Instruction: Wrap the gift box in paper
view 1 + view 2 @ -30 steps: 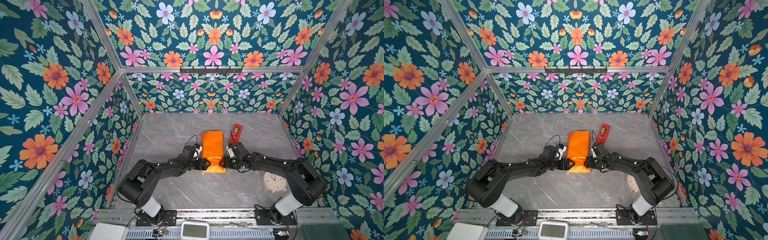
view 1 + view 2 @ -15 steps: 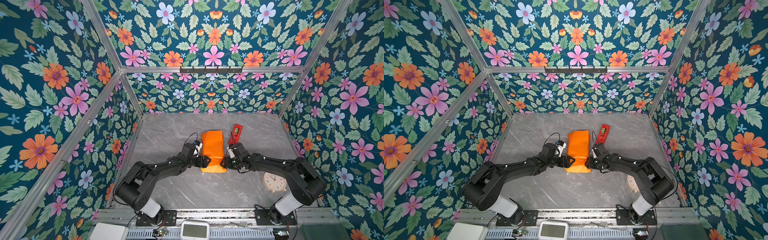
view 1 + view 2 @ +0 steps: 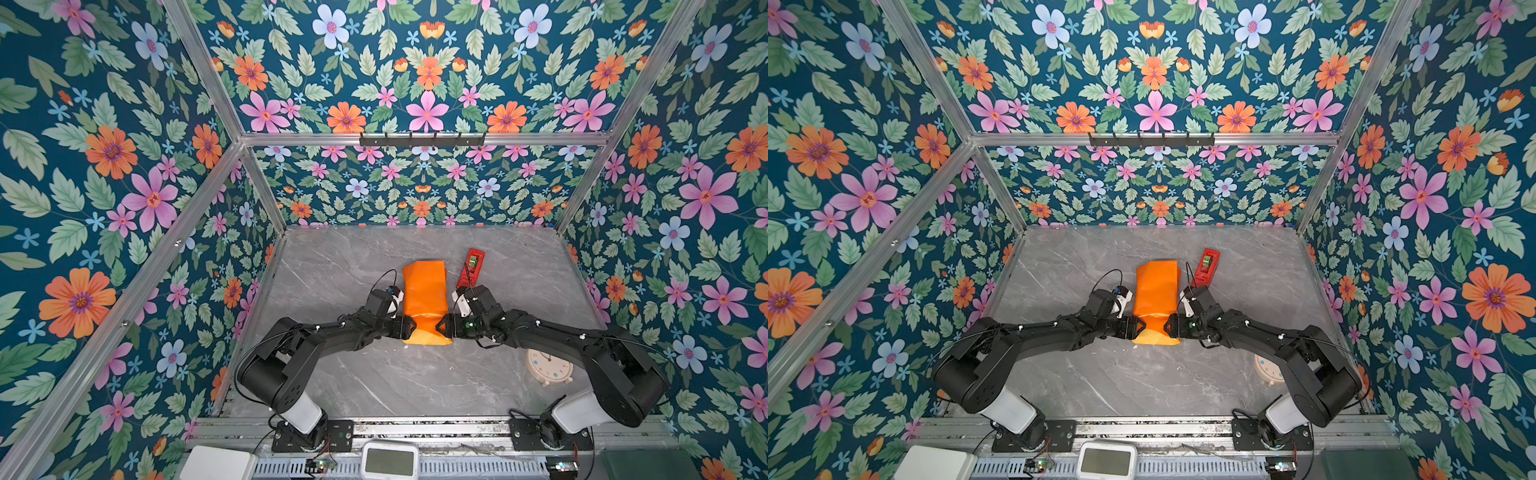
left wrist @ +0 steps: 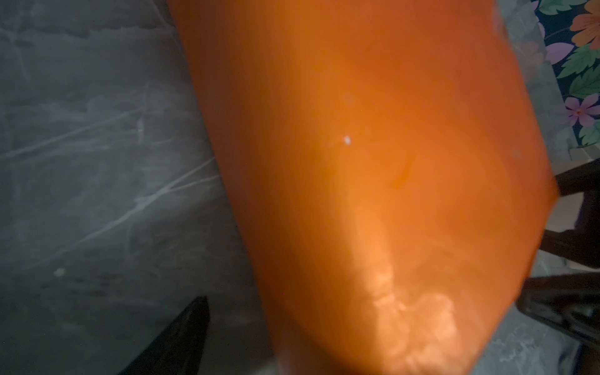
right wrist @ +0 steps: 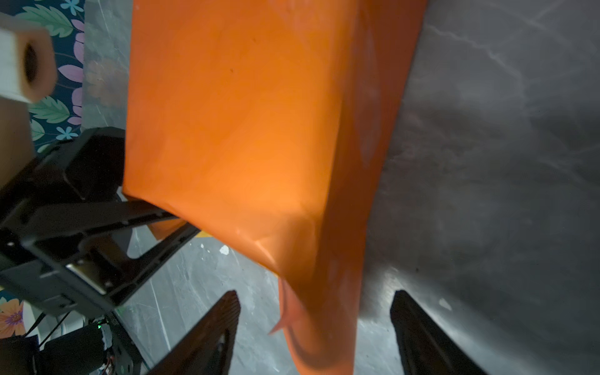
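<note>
Right claw (image 3: 441,326) has pushed into the near end of the glossy orange paper (image 3: 424,291), jaws spread, gripping nothing; left claw (image 3: 412,326) likewise; probably starting the end fold.

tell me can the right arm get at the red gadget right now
likely yes: the red gadget lies uncovered just beyond the right tool, beside the paper, and the way looks free

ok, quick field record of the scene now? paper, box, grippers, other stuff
paper: orange side out, folded into a long bundle, middle of the table
box: not visible
left gripper: at the bundle's near end, left side; open or shut unclear
right gripper: open, jaws either side of a paper edge
other: red gadget right of the paper; clock further right, nearer the front
</note>
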`<state>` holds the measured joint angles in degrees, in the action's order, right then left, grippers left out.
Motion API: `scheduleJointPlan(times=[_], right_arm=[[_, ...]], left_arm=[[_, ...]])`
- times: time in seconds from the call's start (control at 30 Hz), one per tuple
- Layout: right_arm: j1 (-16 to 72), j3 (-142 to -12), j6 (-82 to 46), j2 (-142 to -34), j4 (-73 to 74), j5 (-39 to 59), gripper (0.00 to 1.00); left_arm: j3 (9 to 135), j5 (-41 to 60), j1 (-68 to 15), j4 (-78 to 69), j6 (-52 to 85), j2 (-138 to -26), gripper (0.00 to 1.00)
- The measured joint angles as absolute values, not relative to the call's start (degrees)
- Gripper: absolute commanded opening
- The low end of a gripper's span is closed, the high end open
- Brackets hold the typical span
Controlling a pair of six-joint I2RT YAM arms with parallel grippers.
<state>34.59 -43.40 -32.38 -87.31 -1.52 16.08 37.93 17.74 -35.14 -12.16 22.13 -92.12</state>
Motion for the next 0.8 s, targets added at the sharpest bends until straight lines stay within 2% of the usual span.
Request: scheduleJointPlan(times=[0.23, 0.33, 0.47, 0.67, 0.8], right_arm=[[34.7, -45.7, -32.4, -91.0, -1.6, 10.8, 0.46], [34.7, -45.6, -32.3, -92.0, -1.6, 9.5, 0.39], [34.7, -45.3, -32.1, -92.8, -1.4, 8.4, 0.34], [34.7, -45.3, -31.5, -93.4, -1.1, 7.3, 0.30], [34.7, -45.3, -31.5, -93.6, -1.0, 6.9, 0.28]], left_arm=[[37.9, 16.4, -35.4, -12.6, 22.2, -92.5, 0.66], [37.6, 15.9, -35.7, -13.3, 22.3, -92.7, 0.63], [37.1, 14.9, -36.4, -15.0, 23.3, -93.0, 0.61], [36.8, 12.8, -38.0, -16.6, 25.5, -93.1, 0.64], [36.8, 10.1, -39.0, -16.5, 26.8, -93.1, 0.56]])
